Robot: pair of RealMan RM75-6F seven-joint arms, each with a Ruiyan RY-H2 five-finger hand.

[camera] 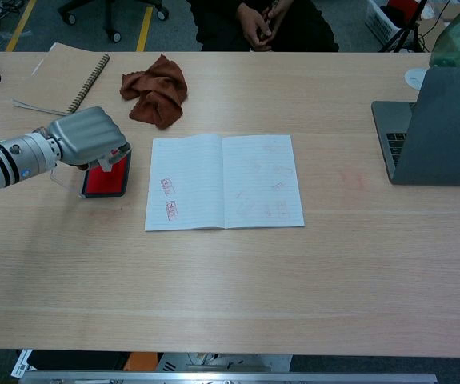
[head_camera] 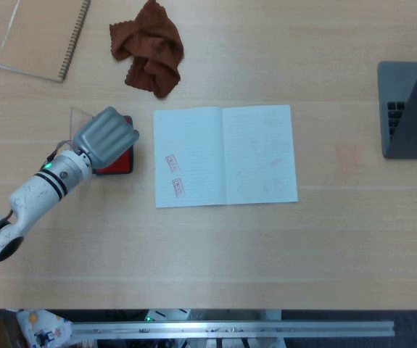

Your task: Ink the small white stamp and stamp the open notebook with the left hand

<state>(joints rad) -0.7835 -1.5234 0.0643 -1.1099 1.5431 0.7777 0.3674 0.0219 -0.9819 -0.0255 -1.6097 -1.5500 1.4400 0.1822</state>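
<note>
My left hand [head_camera: 106,135] [camera: 90,136] hovers over the red ink pad [head_camera: 116,164] [camera: 103,182] with its fingers curled in. A bit of the small white stamp [camera: 120,154] shows under the fingers in the chest view, gripped by the hand and down at the pad's far end. The open notebook [head_camera: 225,155] [camera: 223,182] lies to the right of the pad, with two red stamp marks [head_camera: 175,174] [camera: 168,198] on its left page and faint marks on the right page. My right hand appears in neither view.
A brown cloth [head_camera: 149,47] [camera: 155,88] lies beyond the notebook. A spiral-bound pad [head_camera: 41,36] [camera: 63,76] sits at the far left. A grey laptop [head_camera: 410,109] [camera: 434,126] stands at the right edge. A person sits across the table [camera: 262,22].
</note>
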